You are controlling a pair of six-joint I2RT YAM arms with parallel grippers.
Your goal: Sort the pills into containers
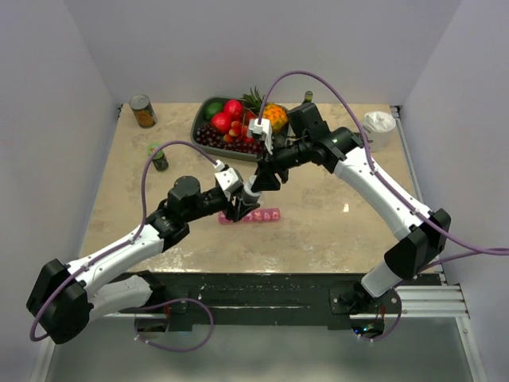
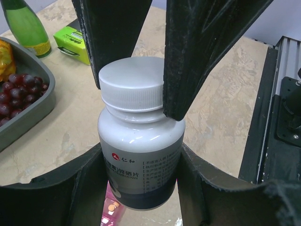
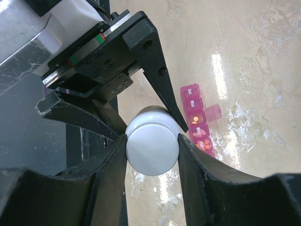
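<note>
Over the table (image 1: 342, 231), the left gripper (image 2: 141, 183) is clamped round the white bottle (image 2: 141, 141), and the right gripper (image 3: 153, 153) pinches its cap (image 2: 131, 82) from the far side. The pink pill organiser strip (image 3: 196, 123) lies right underneath, mid-table toward the near edge and lengthwise along it, with the left arm closer. A few orange pills (image 3: 196, 117) sit inside.

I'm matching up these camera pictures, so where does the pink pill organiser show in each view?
Top external: pink pill organiser, mid-picture, slightly below centre.
Left wrist: a sliver at the bottom edge, behind the white bottle.
Right wrist: right of centre, one lid flipped open.
Shared landmark: the white bottle, gripped by left pincer and right pincer.
</note>
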